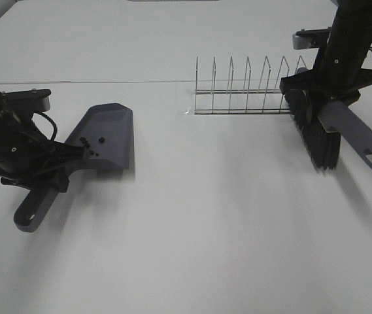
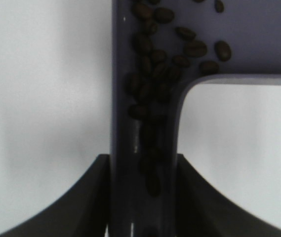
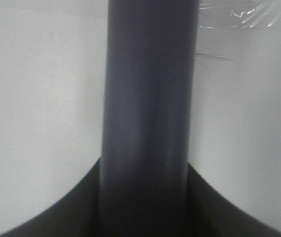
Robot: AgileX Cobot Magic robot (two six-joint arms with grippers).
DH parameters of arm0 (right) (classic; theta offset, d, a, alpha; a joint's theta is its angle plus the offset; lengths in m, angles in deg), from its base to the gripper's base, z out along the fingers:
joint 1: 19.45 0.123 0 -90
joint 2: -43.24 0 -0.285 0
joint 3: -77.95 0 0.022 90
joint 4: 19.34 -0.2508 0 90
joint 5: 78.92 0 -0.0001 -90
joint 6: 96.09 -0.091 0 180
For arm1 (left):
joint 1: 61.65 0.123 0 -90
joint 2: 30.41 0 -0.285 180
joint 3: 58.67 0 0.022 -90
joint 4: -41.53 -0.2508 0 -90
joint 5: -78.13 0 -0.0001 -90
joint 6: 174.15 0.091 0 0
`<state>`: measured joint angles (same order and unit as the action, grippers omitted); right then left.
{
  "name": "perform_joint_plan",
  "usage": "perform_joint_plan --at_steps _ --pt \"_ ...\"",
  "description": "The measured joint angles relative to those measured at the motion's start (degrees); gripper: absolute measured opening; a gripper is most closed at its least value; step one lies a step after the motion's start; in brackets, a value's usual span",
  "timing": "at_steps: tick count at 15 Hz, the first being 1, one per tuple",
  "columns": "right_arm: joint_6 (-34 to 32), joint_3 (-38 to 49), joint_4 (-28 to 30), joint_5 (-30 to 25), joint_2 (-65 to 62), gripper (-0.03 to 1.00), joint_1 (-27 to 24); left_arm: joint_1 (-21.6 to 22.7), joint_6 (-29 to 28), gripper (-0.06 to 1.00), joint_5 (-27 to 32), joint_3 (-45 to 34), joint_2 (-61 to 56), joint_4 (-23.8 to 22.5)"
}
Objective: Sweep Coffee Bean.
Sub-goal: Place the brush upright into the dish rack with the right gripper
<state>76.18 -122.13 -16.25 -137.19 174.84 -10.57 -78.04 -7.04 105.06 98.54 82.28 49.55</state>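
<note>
My left gripper (image 1: 60, 171) is shut on the handle of the grey dustpan (image 1: 104, 134), which is tilted with its pan raised off the white table. Several dark coffee beans (image 2: 152, 84) lie in the pan and have slid down the handle channel (image 2: 145, 148) toward the jaws; a few coffee beans (image 1: 91, 146) show in the exterior high view. My right gripper (image 1: 326, 95) is shut on the grey brush (image 1: 316, 134) at the right, holding it by its handle (image 3: 147, 113) with the black bristles hanging toward the table.
A wire dish rack (image 1: 248, 88) stands on the table behind and left of the brush. The white table (image 1: 205, 229) spreads between the two arms.
</note>
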Motion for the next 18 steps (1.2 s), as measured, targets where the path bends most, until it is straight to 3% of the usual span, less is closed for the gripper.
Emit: perform_joint_plan --at_steps 4,8,13,18 --pt "-0.11 -1.03 0.46 0.17 2.12 0.34 0.06 0.00 0.06 0.35 -0.23 0.00 0.00 0.52" --pt "-0.40 -7.45 2.01 -0.17 2.52 0.34 0.17 0.00 0.06 0.35 -0.34 0.00 0.00 0.86" --pt "-0.29 -17.88 2.06 -8.82 9.28 0.34 0.17 0.00 0.11 0.35 -0.46 0.00 0.00 0.86" --pt "-0.40 -22.17 2.06 -10.71 11.40 0.34 0.17 0.00 0.11 0.35 -0.52 0.00 0.00 0.86"
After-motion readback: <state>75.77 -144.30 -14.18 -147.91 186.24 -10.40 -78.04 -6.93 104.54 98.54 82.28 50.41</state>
